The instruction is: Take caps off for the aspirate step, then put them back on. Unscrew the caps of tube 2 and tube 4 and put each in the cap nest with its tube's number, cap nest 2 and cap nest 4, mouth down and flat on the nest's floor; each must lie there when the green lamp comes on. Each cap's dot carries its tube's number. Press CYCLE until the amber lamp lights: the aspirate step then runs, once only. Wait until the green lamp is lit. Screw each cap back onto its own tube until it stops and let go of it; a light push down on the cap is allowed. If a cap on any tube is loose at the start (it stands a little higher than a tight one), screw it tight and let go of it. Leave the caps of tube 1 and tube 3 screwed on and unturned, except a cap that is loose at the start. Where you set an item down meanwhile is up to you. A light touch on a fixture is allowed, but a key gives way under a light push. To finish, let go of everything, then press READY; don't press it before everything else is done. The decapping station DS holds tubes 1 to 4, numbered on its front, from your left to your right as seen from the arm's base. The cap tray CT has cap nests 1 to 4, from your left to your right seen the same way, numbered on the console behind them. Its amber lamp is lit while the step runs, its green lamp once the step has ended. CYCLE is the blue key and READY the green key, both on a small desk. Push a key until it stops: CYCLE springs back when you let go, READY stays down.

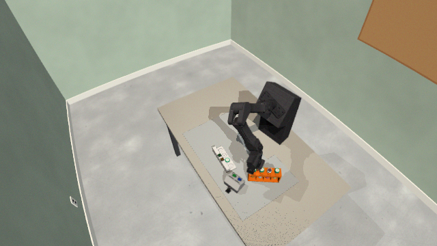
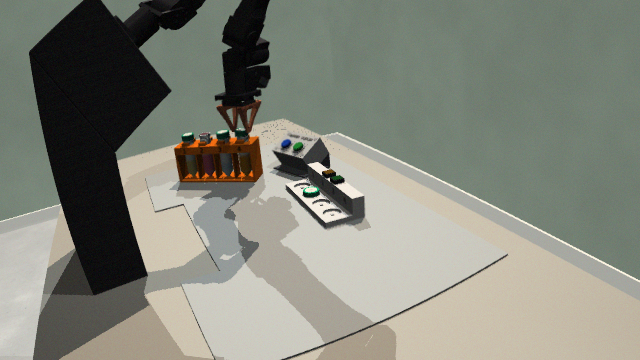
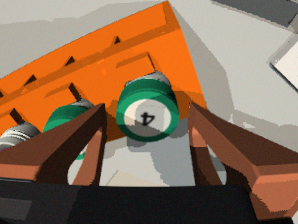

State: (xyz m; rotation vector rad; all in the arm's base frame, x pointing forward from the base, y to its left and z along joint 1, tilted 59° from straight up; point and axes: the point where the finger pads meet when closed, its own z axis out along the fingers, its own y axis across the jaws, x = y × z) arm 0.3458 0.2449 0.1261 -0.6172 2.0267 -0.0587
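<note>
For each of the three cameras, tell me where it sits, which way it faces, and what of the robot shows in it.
Top: high in the room, looking down at the table; shows the pedestal and the whole arm.
Exterior: low at the table's side, beside the pedestal, facing the orange decapping station and cap tray; shows the forearm and the open gripper.
Wrist: on the arm's end, looking down between the gripper's fingers at the number 4 cap.
Shared: the orange decapping station appears in all three.

Top high and far, exterior low, wrist close (all share the rack (image 1: 264, 178)).
</note>
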